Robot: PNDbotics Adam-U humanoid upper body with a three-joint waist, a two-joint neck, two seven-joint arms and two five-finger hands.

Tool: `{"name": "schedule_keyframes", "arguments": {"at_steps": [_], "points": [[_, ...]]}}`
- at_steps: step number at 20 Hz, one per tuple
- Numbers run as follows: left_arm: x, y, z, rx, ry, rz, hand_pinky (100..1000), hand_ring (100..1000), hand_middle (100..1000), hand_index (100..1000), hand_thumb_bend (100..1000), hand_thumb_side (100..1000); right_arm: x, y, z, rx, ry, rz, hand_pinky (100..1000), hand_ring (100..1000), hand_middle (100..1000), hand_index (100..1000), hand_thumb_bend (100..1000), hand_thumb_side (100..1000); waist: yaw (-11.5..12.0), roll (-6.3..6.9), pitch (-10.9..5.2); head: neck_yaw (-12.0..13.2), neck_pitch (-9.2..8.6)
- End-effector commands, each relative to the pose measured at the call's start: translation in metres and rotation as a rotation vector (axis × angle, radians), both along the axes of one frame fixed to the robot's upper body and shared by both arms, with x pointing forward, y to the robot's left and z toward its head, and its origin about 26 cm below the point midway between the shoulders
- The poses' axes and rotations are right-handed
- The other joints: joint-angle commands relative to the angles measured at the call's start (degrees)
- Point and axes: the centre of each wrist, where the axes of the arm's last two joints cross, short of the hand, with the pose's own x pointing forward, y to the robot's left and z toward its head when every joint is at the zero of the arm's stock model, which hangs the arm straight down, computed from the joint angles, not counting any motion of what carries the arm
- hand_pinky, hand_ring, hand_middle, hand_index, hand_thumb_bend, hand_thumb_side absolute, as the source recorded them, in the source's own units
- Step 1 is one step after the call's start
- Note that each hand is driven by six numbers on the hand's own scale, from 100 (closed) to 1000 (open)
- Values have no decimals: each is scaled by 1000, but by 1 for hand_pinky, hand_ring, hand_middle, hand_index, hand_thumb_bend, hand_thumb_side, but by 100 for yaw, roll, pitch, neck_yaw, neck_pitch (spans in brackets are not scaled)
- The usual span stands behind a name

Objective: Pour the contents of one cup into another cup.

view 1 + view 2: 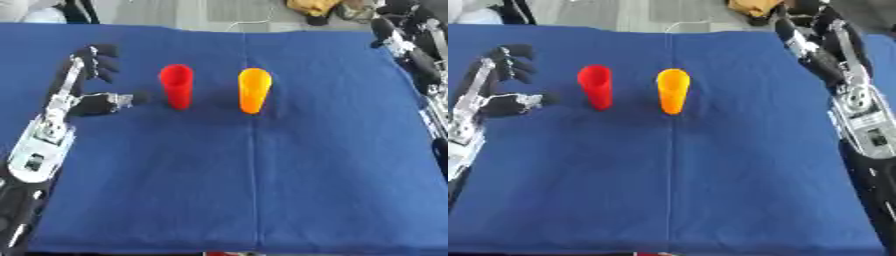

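While the right hand (798, 20) is in view at the table's far right corner, its fingers open, the left hand (87, 85) spreads open, empty, beside the red cup (177, 85).

red cup (595, 86) and orange cup (672, 90) upright, left robot hand (509, 82) spread beside red

We see a matt blue cloth (262, 190) on the table; the red cup (177, 86) and orange cup (254, 90) look like smooth plastic.
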Motion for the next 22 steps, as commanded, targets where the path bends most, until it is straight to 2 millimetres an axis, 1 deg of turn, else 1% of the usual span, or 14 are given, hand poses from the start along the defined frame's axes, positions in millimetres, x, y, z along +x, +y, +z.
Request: {"name": "schedule_keyframes", "arguments": {"at_steps": [1, 8, 22], "points": [[8, -7, 2, 10, -17, -7, 541, 614, 678, 798, 1000, 378, 2, 0, 13, -18, -34, 8, 553, 768, 746, 859, 571, 606, -28, -9, -67, 27, -88], [19, -22, -10, 27, -2, -51, 535, 609, 668, 795, 1000, 376, 2, 4, 14, -10, -38, 18, 550, 762, 739, 859, 572, 608, -98, -38, -30, 79, -149], [26, -35, -17, 56, 21, -61, 529, 606, 669, 807, 1000, 397, 2, 8, 15, -2, -41, 29, 545, 754, 730, 859, 571, 612, -199, -76, 35, 129, -221]]}}
